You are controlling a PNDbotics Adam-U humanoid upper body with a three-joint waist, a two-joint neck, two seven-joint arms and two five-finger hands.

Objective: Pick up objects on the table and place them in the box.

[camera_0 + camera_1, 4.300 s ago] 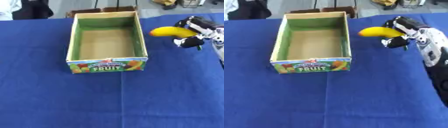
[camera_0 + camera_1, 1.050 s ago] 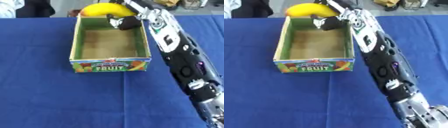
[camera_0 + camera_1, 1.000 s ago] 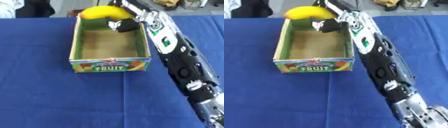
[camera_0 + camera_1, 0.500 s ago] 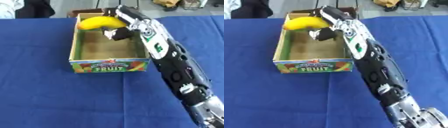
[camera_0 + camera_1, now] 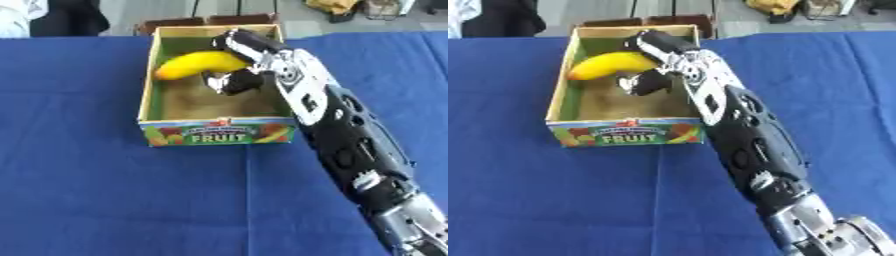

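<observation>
Since the earlier frames, the robot's right hand (image 5: 238,75) has carried the banana (image 5: 199,65) from out at the right side of the counter (image 5: 79,190), across the box's right wall, and down so that both are now inside the open top of the box (image 5: 217,133). The banana is yellow and curved, lying tilted with its left end pointing toward the box's left wall, over the rear half of the interior. The hand's fingers are curled around the banana's right end, clamped on it, with the dark thumb showing just below the fruit. Whether the banana already touches the box floor cannot be told from these views; it appears to sit just above or against it. The right arm stretches in a long diagonal from the lower right corner up to the box, crossing its right wall. The box is cardboard with green inner walls and a printed front panel reading "FRUIT" (fruit pictures flank the word). The counter is covered in blue cloth. The left hand is not visible. In terms of the task, the carry looks essentially finished: what likely remains is opening the fingers to let the banana settle, then lifting the hand clear without catching the wall.
</observation>
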